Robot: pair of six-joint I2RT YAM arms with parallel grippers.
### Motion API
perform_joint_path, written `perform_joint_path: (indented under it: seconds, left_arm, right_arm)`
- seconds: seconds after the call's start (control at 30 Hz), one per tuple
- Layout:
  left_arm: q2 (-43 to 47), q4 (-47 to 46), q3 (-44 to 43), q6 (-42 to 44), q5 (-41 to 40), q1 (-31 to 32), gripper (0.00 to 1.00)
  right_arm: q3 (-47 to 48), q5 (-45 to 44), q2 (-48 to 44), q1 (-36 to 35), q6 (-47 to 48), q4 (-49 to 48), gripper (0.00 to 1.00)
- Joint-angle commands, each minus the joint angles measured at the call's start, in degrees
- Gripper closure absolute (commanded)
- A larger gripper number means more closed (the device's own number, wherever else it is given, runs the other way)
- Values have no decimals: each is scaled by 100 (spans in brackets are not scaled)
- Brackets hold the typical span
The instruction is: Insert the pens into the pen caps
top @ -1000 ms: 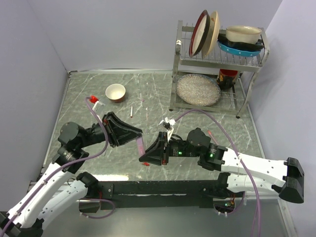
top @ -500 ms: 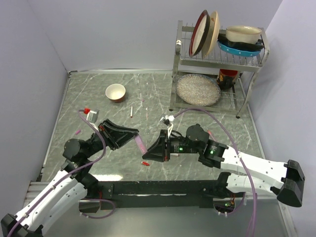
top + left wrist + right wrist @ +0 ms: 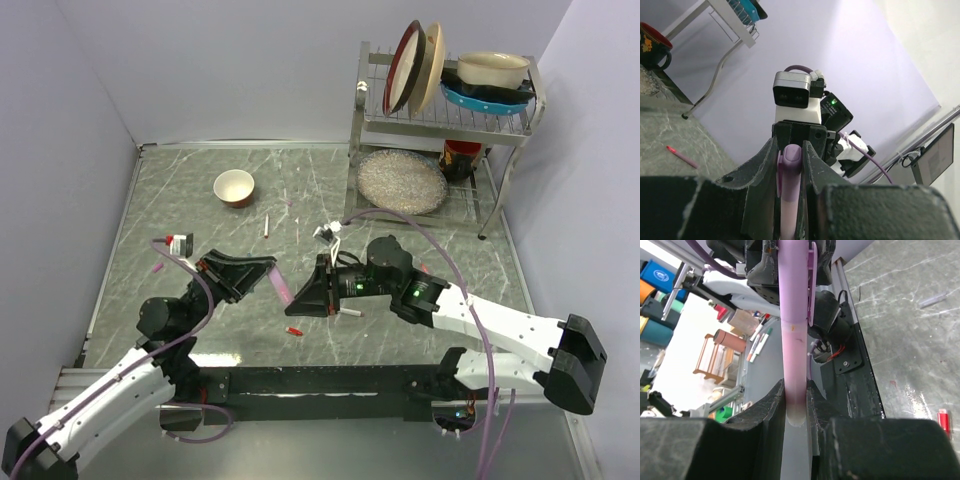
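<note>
Left claw clamping lilac cap, right claw clamping lilac pen, bowl well apart, rack holding plates.

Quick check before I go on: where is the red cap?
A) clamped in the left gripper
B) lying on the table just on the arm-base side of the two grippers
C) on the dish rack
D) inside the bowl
B: the red cap lies loose on the table, on the base side of the left gripper and right gripper, which both clamp the lilac pen instead.
</note>
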State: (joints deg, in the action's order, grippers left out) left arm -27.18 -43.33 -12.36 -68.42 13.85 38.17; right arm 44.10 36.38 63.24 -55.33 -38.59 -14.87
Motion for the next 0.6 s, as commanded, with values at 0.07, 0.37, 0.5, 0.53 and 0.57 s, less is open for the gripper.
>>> perform_joint_path:
  seconds: [0.07,0.37,0.5,0.53,0.57]
  left_arm:
    - [-314,1579,-406,389,1379,621,99]
    - [-1289,5369,-3842,2737,-1137,612,24]
    - [-1343,5871,-4441,3141,-1700,604,1]
    - [-1247,5906,-4416,3186,-1927,604,1]
    - [-1185,5985,-4372,3195,-2043,612,0]
  right_arm:
    - [988,-987,197,559,18,-1809,100]
    - [-1024,-904,-391,462,-105,-1748,100]
    - [-1246,-1430,-331,462,-166,-1186,100]
    - [-1124,-1902,-261,462,-184,-967,100]
    - [-1018,-2142,-138,462,-193,-451,100]
